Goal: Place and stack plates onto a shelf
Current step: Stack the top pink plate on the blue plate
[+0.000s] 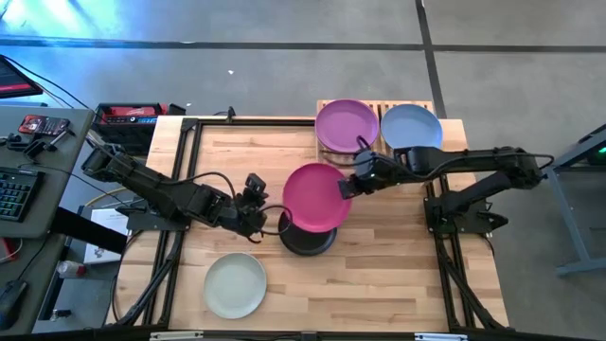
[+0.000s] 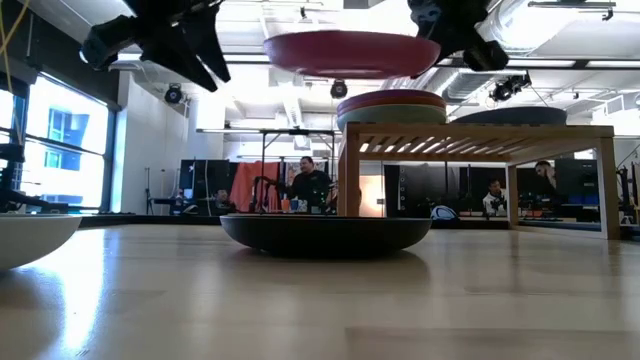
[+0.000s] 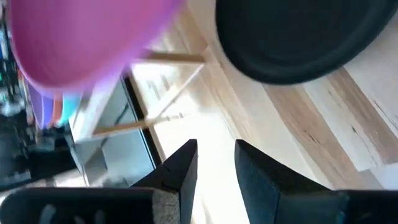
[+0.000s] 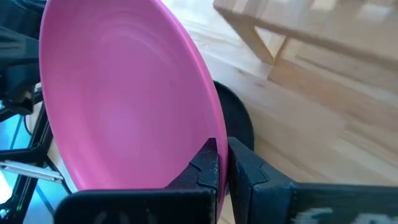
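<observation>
We are seeing the right claw (image 4: 222, 163) pinching the rim of the round matte magenta plate (image 1: 317, 195), lifting it above the black round plate (image 1: 310, 241) on the wooden tabletop (image 1: 379, 275). The left claw (image 3: 214, 163) is hanging just left of it, fingers apart, gripping nothing. Purple plate (image 1: 347, 124) and blue plate (image 1: 411, 127) are sitting on the far bamboo slat shelf (image 2: 480, 135); the off-white plate (image 1: 235, 285) is lying near left.

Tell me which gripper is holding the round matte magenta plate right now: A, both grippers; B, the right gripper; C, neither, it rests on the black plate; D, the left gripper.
B: the right gripper is clamped on the rim of the magenta plate, which hangs above the black plate, while the left gripper stands open beside them, holding nothing.
</observation>
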`<state>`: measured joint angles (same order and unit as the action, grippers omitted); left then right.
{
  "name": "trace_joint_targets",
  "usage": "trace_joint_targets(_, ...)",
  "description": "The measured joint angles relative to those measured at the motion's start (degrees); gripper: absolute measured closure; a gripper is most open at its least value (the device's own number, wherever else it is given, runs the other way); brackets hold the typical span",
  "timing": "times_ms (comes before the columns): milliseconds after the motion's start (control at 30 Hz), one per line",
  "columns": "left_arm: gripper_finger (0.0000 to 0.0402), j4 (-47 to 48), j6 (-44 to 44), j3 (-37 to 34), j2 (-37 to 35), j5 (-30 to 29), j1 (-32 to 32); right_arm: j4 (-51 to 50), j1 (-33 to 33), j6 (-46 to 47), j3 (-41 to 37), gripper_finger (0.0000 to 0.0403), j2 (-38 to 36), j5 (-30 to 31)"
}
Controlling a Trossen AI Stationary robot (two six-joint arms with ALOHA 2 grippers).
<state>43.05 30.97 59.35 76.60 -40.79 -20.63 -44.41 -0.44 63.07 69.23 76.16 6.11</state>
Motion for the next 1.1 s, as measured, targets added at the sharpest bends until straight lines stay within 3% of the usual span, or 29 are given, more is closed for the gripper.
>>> trace_joint_targets(400, 0.0305, 2.15, -20.43, 0.00, -0.02, -1.78, 3.83, -8.01, -10.01, -9.49, 0.00, 0.0402, -11.50, 0.24)
trace_joint_targets(833, 0.0305, 2.10, -21.41, 0.00, -0.02, -1.77, 11.22, -10.33, -32.89, -24.23, 0.00, 0.0403, -22.93, 0.22)
trace_joint_targets(1100, 0.0305, 2.10, -21.42, 0.00, -0.02, -1.75, 15.61, -10.38, -46.85, -27.56, 0.00, 0.0403, -26.05, -0.14)
